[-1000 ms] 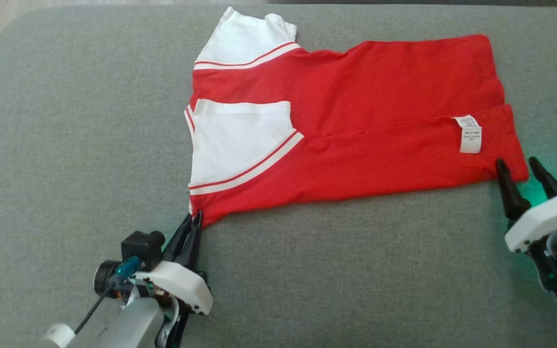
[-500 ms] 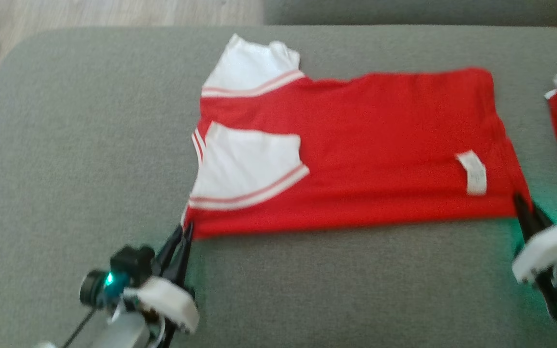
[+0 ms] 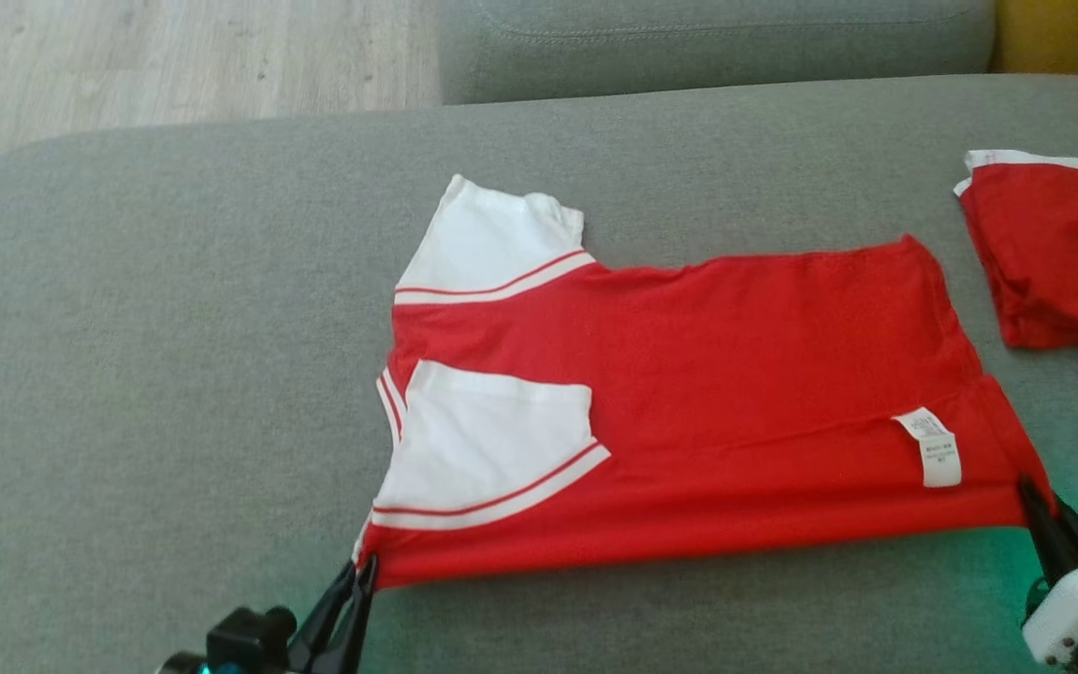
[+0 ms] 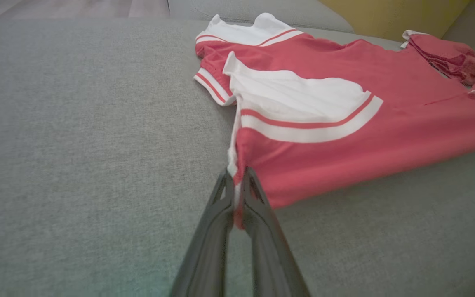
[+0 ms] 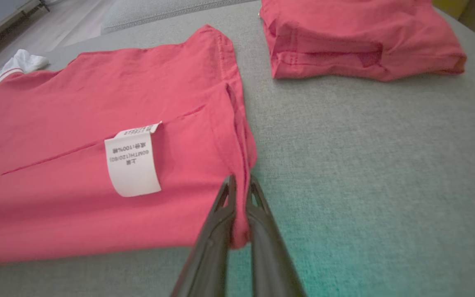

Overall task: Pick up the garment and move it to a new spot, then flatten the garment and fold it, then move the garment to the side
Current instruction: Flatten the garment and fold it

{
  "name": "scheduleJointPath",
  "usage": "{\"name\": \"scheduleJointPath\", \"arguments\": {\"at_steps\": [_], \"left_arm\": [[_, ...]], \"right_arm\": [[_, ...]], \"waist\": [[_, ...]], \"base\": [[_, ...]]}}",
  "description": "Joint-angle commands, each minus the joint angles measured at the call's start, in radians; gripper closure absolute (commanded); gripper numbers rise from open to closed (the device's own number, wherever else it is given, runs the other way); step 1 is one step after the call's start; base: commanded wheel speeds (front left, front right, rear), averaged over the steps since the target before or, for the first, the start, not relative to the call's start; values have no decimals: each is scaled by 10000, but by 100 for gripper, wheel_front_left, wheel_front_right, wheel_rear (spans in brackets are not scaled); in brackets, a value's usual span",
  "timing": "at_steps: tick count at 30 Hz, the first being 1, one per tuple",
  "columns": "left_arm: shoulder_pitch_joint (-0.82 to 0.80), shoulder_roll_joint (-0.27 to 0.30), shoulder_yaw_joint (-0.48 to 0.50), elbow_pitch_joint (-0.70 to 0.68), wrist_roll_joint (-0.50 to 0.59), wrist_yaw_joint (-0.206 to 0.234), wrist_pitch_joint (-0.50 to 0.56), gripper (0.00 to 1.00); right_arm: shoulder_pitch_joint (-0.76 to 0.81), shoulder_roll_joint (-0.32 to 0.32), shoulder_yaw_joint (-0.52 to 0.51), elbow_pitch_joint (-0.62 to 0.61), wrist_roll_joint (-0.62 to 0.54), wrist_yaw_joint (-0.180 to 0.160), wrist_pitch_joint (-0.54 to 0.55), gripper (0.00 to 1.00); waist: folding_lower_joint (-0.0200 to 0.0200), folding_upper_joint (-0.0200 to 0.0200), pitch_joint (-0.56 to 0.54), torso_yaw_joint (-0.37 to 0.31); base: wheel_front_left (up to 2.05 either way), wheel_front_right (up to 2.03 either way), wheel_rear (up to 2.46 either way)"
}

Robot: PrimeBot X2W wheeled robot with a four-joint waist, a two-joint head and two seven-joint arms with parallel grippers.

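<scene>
A grey upholstered cushion (image 3: 174,328) spreads wide in soft daylight. Pale wooden floor (image 3: 174,56) lies at eleven o'clock, a second grey cushion (image 3: 717,47) at twelve, a yellow surface (image 3: 1072,37) at one.

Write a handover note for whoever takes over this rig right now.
Grip: left gripper shut on the shirt, near shoulder corner; right gripper shut on its near hem corner.
Where: shirt flat on the sofa cushion, near side folded over; another folded red garment lies to the right.
Done: moved, flattened, first fold.
Left: finish folding, move the shirt aside.
</scene>
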Motion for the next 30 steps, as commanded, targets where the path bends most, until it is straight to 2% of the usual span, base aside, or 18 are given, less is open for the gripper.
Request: {"name": "scheduleJointPath", "arguments": {"at_steps": [1,5,6,7,8,9,10,16,20,23,30], "left_arm": [[-102,381,395,-387,-94,195,29,100],[78,532,313,-837,11,431,236,100],[84,562,293,-910,35,457,274,100],[75,597,274,-972,77,491,311,100],[51,640,246,-1028,134,531,367,64],[29,682,231,-1088,175,567,421,13],[4,723,257,-1154,212,636,440,0],[-488,1161,411,-1725,335,675,863,0],[-1926,1666,731,-2281,657,426,1264,0],[-3485,1735,898,-2271,699,-27,1799,0],[-7008,1332,728,-389,84,-1814,3563,0]], "right_arm": [[67,-365,-211,-359,-176,-9,47,100],[349,-147,-583,-774,-547,-9,310,100],[403,-91,-662,-861,-632,-9,352,95],[457,-31,-738,-938,-707,-9,396,81],[509,21,-808,-1009,-781,-9,446,38],[555,69,-878,-1080,-856,-9,489,0],[579,120,-974,-1154,-930,-9,501,0],[473,269,-1351,-1849,-1299,-9,413,0],[311,395,-1507,-2544,-1415,-9,422,0],[142,433,-1464,-2980,-1470,-9,512,0],[-332,383,-1203,-3514,-1506,-9,553,0]], "waist": [[1,0,-22,-22],[1,0,-50,-39],[1,0,-50,-36],[1,0,-47,-32],[1,0,-43,-28],[1,0,-34,-27],[1,0,-19,-31],[1,0,252,-144],[1,0,683,-247],[1,0,1085,-398],[1,0,1931,-959]], "base": [[0,0,0],[0,0,0],[0,0,0],[0,0,0],[0,0,0],[0,0,0],[0,0,0],[0,0,0],[0,0,0],[0,0,0],[0,0,0]]}}
